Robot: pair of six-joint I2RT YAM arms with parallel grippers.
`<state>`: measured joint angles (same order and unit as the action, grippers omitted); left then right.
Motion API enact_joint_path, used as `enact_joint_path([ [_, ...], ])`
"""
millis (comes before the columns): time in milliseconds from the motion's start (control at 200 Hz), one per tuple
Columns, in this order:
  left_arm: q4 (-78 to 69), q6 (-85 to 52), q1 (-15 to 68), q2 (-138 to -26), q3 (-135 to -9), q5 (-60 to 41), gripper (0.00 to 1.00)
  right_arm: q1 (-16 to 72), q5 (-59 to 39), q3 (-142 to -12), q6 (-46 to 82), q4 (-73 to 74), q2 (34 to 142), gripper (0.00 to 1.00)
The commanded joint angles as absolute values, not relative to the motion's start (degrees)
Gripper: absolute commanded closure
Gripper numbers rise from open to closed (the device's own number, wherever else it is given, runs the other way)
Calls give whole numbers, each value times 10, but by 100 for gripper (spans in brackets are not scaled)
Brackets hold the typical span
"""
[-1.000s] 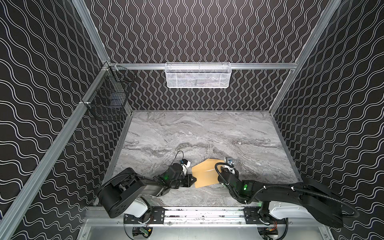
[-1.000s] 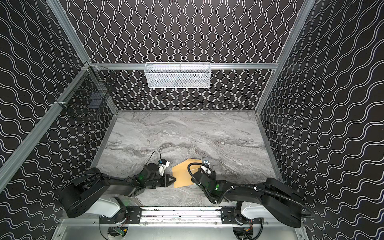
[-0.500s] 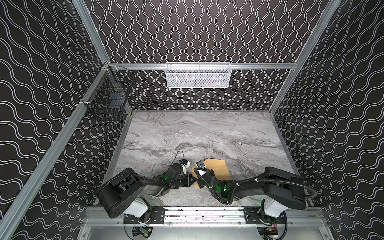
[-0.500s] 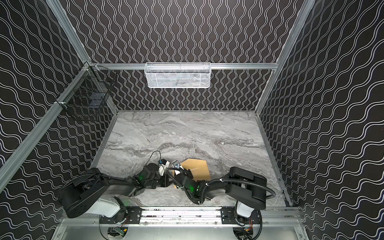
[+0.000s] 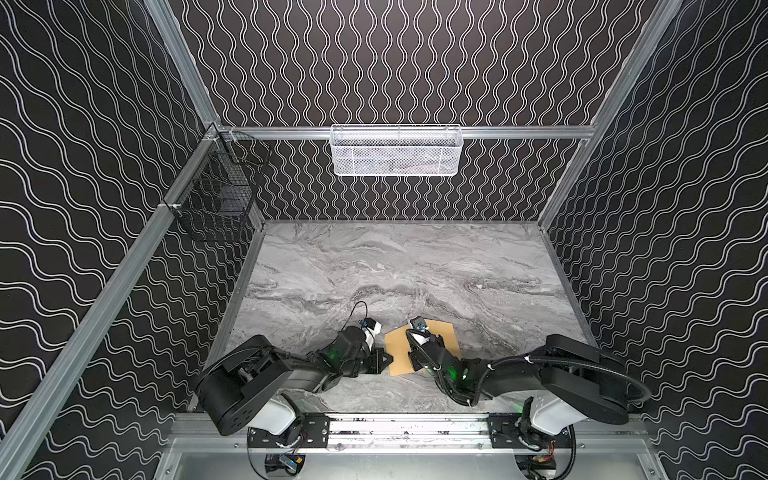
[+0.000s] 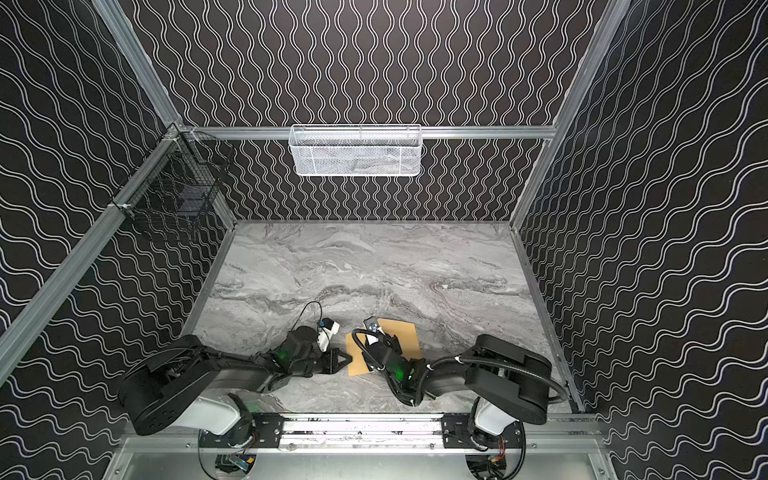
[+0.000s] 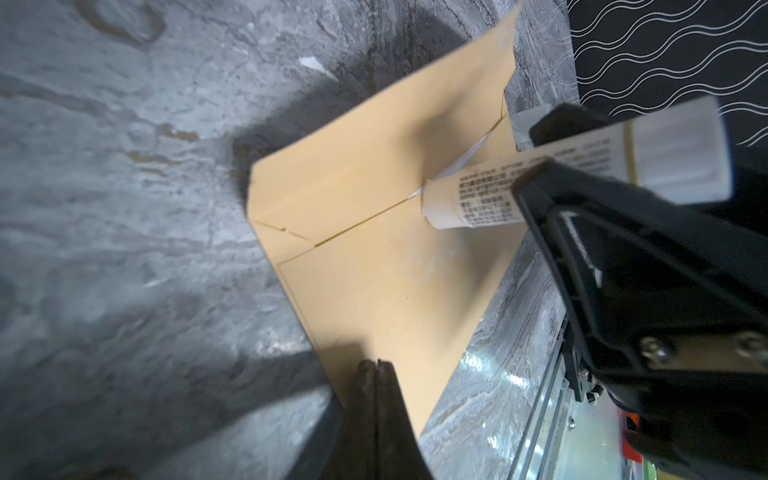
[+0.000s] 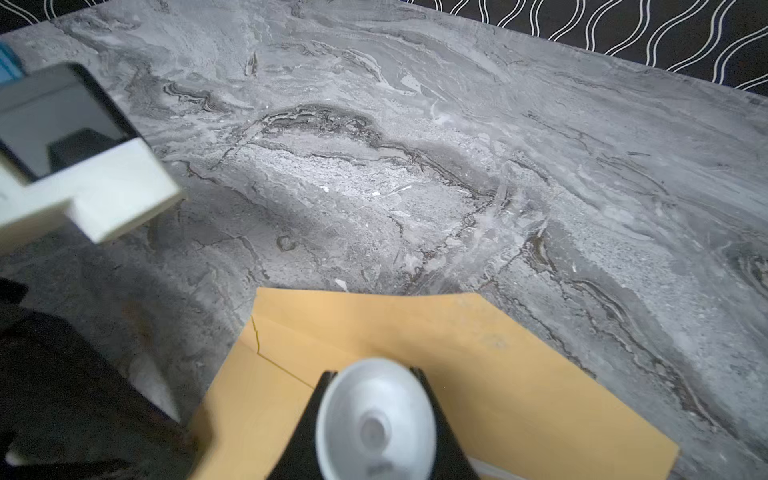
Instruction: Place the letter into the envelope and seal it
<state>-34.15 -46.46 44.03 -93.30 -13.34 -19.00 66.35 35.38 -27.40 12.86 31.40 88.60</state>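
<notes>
Both arms work the envelope (image 7: 386, 282): my left gripper (image 7: 376, 365), pinched together, pins its edge, while my right gripper (image 7: 548, 153), clamped on a glue stick (image 7: 478, 195), points it down at the flap seam (image 7: 357, 228), where the letter (image 7: 461, 162) peeks out.

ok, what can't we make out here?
- Letter: only a white sliver at the flap seam, left wrist view; the envelope covers the rest.
- Glue stick tip: right wrist view, its own blurred base blocks it; top views, right gripper covers it.
- Flap adhesion: unclear anywhere.
</notes>
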Motion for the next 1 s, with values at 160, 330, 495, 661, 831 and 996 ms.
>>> enact_joint_path([
  [160,-155,-456,439,-943,-127,-142,100,701,319,-344,120,370,951,100],
  [330,-161,-456,439,-947,-127,-144,100,693,323,-332,126,393,1000,100],
  [495,-176,-458,439,-962,-125,-148,100,660,349,-279,125,365,959,100],
  [661,-177,-456,438,-965,-126,-148,100,655,352,-280,103,351,923,100],
  [831,-175,-457,438,-963,-126,-146,100,669,326,-313,106,339,896,100],
  [996,-174,-455,439,-963,-128,-148,100,678,308,-336,99,403,963,100],
])
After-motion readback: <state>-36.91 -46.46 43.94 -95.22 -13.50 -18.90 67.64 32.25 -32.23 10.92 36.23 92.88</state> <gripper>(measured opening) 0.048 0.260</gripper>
